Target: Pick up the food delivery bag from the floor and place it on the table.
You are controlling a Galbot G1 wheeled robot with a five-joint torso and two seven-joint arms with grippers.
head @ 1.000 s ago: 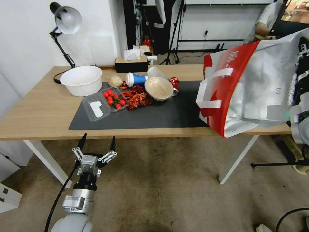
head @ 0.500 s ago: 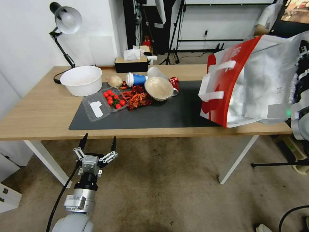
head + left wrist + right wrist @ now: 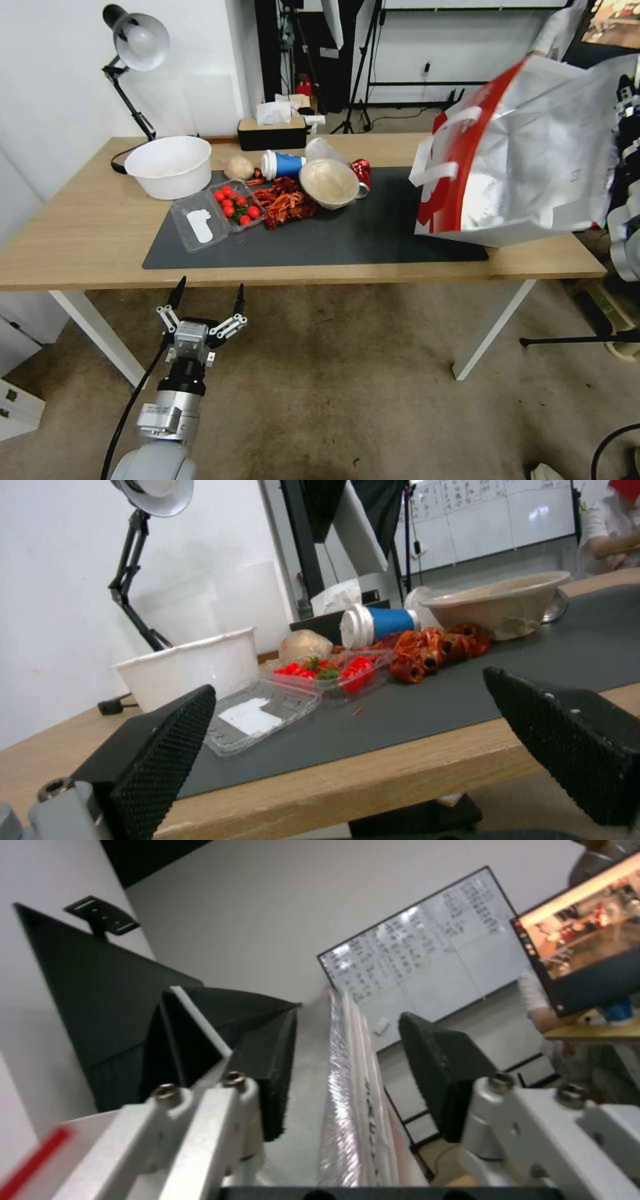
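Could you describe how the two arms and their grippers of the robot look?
The left gripper has two slim black pointed fingers on silver linkages, a black wrist, a grey-white arm and a black cable alongside. Its pads are black and knurled. The right gripper has black pads on white metal brackets with screws.

The left arm rises from the near left of the scene, forearm pointing away from the robot; its left gripper point(image 3: 207, 297) sits low with both dark fingers point(image 3: 163, 752) spread wide apart and nothing between them; the right arm stands upright along the far right edge, wrist raised high; the right gripper point(image 3: 347, 1065) has its two padded fingers point(image 3: 437, 1075) parted, a thin silvery sheet edge standing between them, touching neither pad.
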